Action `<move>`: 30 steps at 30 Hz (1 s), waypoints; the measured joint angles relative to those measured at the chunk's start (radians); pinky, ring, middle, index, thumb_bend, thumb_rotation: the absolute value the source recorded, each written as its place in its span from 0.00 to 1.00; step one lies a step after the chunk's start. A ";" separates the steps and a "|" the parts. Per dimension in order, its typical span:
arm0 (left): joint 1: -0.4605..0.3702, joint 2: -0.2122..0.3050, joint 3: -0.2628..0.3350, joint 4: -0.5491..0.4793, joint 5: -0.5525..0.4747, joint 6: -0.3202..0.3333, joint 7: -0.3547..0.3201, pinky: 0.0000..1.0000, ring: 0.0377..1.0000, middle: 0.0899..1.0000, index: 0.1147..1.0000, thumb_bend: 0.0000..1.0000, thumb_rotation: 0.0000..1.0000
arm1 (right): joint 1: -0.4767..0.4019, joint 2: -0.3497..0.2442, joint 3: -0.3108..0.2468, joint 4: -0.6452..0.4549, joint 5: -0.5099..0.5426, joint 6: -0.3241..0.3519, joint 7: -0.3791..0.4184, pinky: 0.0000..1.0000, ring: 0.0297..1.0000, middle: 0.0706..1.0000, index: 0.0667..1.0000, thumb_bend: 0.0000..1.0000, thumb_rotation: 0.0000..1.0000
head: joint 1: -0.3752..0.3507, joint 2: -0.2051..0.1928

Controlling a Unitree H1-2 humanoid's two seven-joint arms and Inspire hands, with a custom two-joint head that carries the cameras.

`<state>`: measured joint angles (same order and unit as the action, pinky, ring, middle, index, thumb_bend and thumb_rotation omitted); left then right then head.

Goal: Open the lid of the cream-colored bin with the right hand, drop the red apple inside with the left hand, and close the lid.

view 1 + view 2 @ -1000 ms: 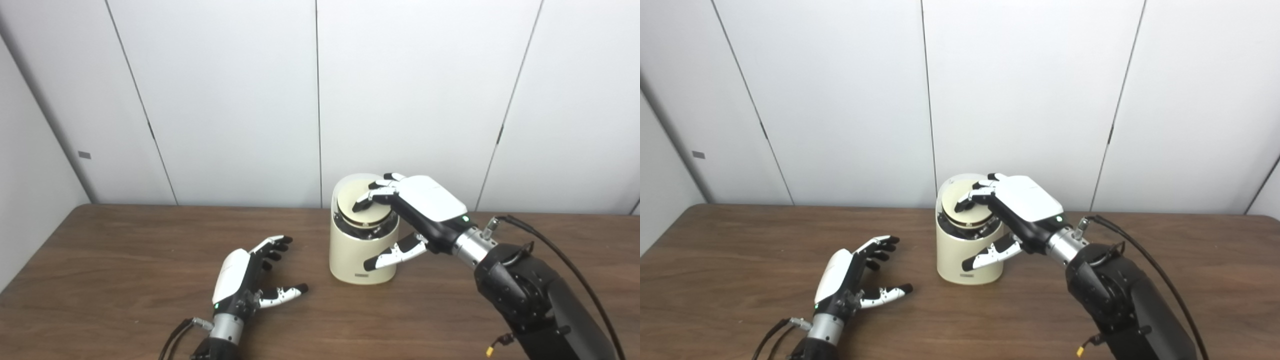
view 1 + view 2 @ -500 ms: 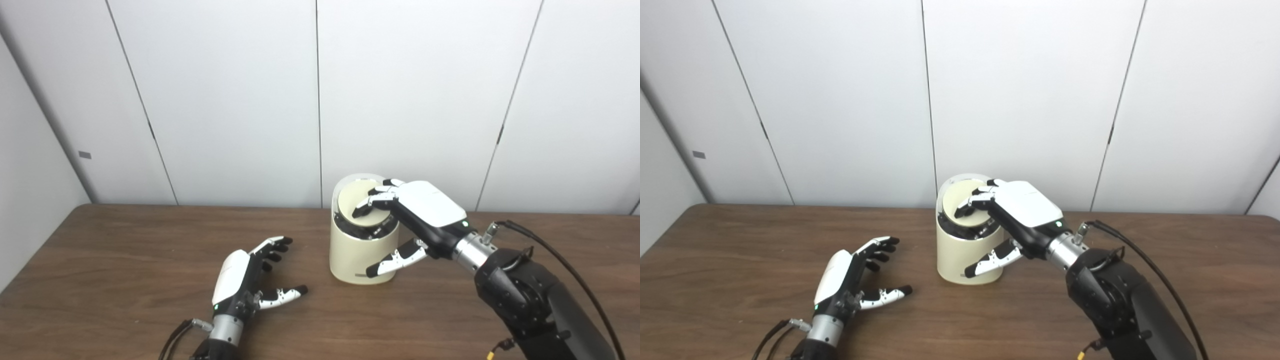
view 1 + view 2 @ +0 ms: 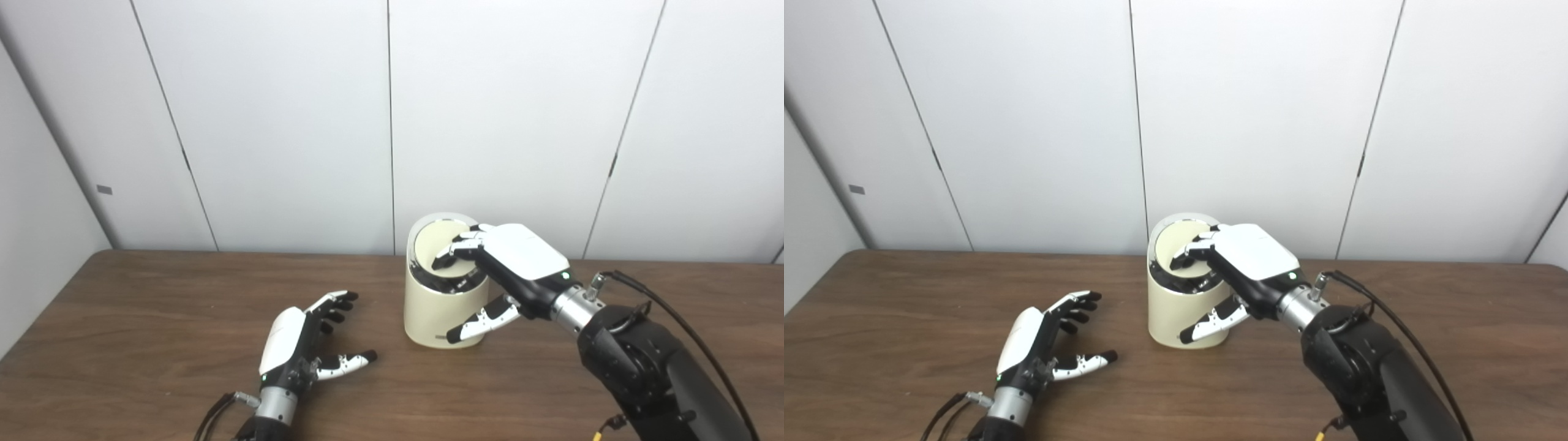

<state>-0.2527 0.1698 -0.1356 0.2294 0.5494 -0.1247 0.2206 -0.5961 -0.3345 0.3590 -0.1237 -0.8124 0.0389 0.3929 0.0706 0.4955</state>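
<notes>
Item 1, bin: cream-colored, cylindrical, upright on the desk near its far edge, roughly central in both views. Small dark label low on its front wall.

Item 2, lid: round, cream-colored disc with a pale rim, seated in the top of the bin and tilted, its far edge higher than its near edge. A shiny chrome ring with dark reflections shows below its near edge.

Item 3, right hand: white back, black palm, arm entering from the lower right. Fingers curled downward with their tips touching the face of the lid; thumb held apart, stretched along the bin's front right wall. The hand grasps nothing; it presses on the lid with fingers bent. A black cable runs along the forearm.

Item 4, left hand: held low above the desk to the left of the bin, well apart from it. Fingers spread and slightly curved, thumb pointing toward the bin, nothing held.

Item 5, apple: not visible in either view; whether it lies inside the bin cannot be told.

Item 6, desk: dark brown wood grain.

Item 7, wall: white panels with thin dark vertical seams, behind the desk.
</notes>
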 measured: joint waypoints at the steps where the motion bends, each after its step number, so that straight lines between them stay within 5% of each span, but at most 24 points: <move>1: 0.001 0.000 0.000 0.000 0.000 0.000 -0.001 0.61 0.68 0.72 0.76 0.75 0.13 | -0.004 0.000 0.004 -0.004 -0.006 0.006 0.007 0.92 0.82 0.66 0.65 0.69 0.44 | 0.000 0.000; 20: 0.017 0.001 0.007 -0.021 -0.004 0.004 -0.011 0.61 0.69 0.73 0.76 0.75 0.12 | -0.013 -0.001 0.022 -0.018 -0.027 0.035 0.033 0.90 0.80 0.65 0.64 0.72 0.48 | 0.003 0.008; 30: 0.016 0.001 0.006 -0.021 0.001 0.003 -0.010 0.61 0.68 0.72 0.76 0.76 0.12 | 0.018 0.005 -0.026 -0.010 0.035 0.003 -0.034 0.89 0.81 0.67 0.67 0.67 0.43 | 0.005 -0.002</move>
<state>-0.2366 0.1708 -0.1294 0.2085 0.5503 -0.1221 0.2105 -0.5779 -0.3291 0.3327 -0.1337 -0.7772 0.0423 0.3593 0.0752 0.4939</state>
